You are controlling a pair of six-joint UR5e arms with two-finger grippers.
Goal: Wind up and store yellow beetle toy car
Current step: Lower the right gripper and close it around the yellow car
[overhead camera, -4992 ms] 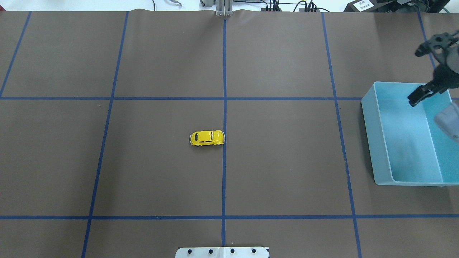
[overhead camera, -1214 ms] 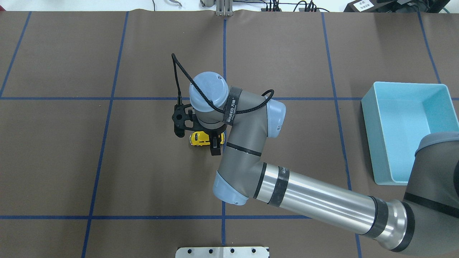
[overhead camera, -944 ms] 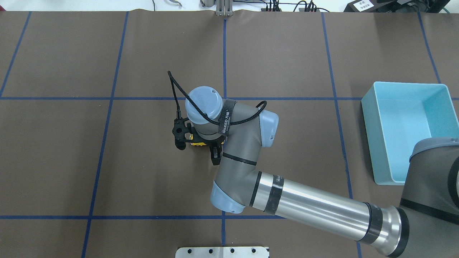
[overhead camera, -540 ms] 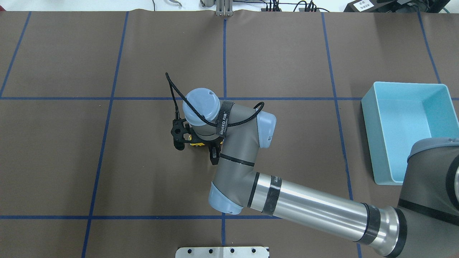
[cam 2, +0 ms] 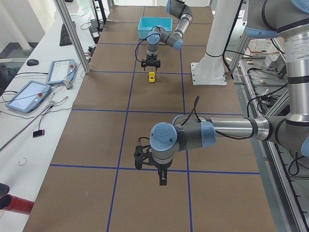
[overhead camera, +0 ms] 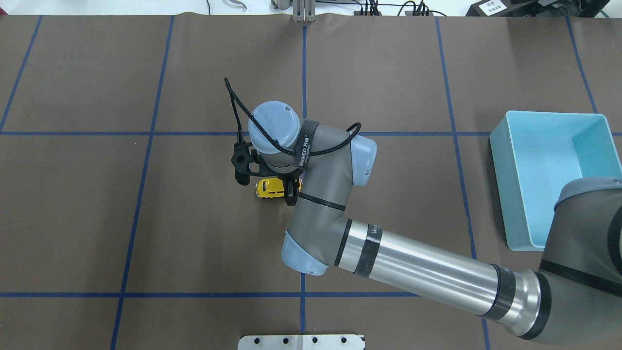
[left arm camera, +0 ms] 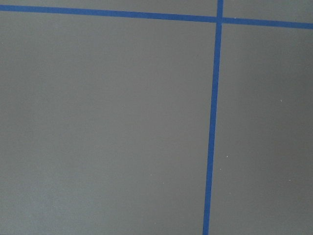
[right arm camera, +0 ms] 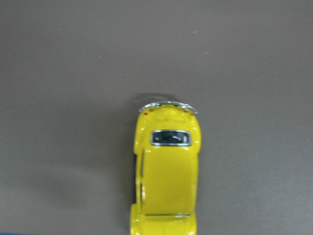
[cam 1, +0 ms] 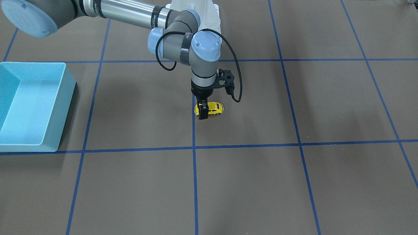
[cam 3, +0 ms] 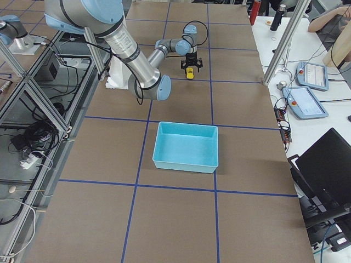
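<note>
The yellow beetle toy car (cam 1: 214, 108) stands on the brown mat near the centre grid line, and it also shows in the overhead view (overhead camera: 269, 188). My right gripper (cam 1: 204, 111) points straight down over its front half, with one finger out beside each long side, wide open around the car. The right wrist view shows the car's roof and rear bumper (right arm camera: 166, 181) from above. I cannot tell if the wheels touch the mat. My left gripper (cam 2: 162, 178) hangs over bare mat far from the car. I cannot tell if it is open or shut.
A light-blue bin (overhead camera: 499, 194) stands with nothing in it at the table's right edge; in the front-facing view the bin (cam 1: 69, 104) is at the left. Blue tape lines grid the mat. A metal base plate (overhead camera: 301, 341) sits at the near edge.
The right arm came from the bin and dropped over the car with wide fingers. Since half a second ago the gripper has risen slightly.
</note>
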